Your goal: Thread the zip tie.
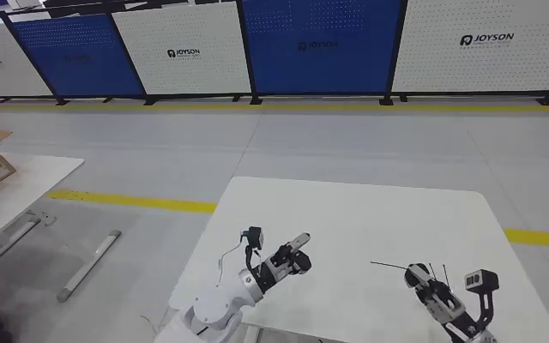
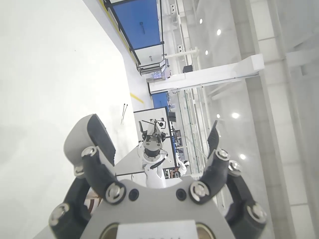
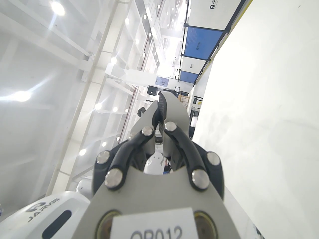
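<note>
My right gripper (image 1: 417, 273) is near the table's front right corner, shut on a thin black zip tie (image 1: 386, 265). The tie sticks out sideways from its fingers toward the left arm. In the right wrist view the gripper (image 3: 160, 98) has its pads pressed together, and the tie is hidden there. My left gripper (image 1: 299, 248) is a little above the table's front left part, open and empty, facing the right arm. In the left wrist view its gripper (image 2: 154, 121) frames the far-off right gripper (image 2: 155, 123) and the held tie (image 2: 147, 121).
Two more black zip ties (image 2: 123, 112) lie loose on the white table (image 1: 360, 210), close to the right gripper, also seen in the top view as zip ties (image 1: 438, 273). Grey floor with a yellow line surrounds the table; another table corner (image 1: 34, 176) stands at far left.
</note>
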You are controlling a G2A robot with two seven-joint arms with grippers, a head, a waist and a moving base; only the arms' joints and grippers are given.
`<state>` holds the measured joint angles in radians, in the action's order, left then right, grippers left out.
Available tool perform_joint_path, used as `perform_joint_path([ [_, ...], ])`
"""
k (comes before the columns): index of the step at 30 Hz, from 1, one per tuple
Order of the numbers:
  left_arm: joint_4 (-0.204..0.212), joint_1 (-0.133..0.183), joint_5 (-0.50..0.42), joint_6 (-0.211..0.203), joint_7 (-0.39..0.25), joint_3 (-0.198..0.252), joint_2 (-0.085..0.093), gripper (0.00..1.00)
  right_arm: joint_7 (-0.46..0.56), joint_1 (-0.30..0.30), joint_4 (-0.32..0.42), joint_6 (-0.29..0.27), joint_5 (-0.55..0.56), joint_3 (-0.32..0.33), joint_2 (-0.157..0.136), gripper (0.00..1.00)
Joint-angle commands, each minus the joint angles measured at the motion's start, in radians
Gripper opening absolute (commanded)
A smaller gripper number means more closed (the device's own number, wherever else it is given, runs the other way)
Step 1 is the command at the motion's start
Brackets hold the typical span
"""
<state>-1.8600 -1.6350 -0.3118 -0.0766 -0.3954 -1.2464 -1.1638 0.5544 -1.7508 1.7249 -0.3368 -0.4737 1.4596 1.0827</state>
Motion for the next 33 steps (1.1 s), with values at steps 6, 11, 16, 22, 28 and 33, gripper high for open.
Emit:
perform_joint_path([
  [6,-0.011,-0.027,0.084,-0.064,-0.038,0.056,0.002,1.00,0.018,0.037,-0.016,-0.003,-0.039,-0.072,0.014,0.00],
  [11,0.029,0.020,0.213,-0.045,-0.033,0.121,-0.001,1.00,-0.022,0.081,-0.042,0.000,0.054,-0.130,0.024,0.00],
  [16,0.034,0.030,0.216,-0.040,-0.016,0.125,-0.002,1.00,-0.022,0.081,-0.042,0.000,0.054,-0.130,0.024,0.00],
  [22,0.034,0.030,0.216,-0.040,-0.016,0.125,-0.002,1.00,-0.041,0.085,-0.036,-0.003,0.056,-0.132,0.026,0.00],
  [28,0.034,0.030,0.216,-0.040,-0.016,0.125,-0.002,1.00,-0.143,0.138,-0.044,-0.003,0.102,-0.239,0.054,0.00],
  [33,0.034,0.030,0.216,-0.040,-0.016,0.125,-0.002,1.00,-0.166,0.164,-0.073,-0.003,0.126,-0.274,0.064,0.00],
])
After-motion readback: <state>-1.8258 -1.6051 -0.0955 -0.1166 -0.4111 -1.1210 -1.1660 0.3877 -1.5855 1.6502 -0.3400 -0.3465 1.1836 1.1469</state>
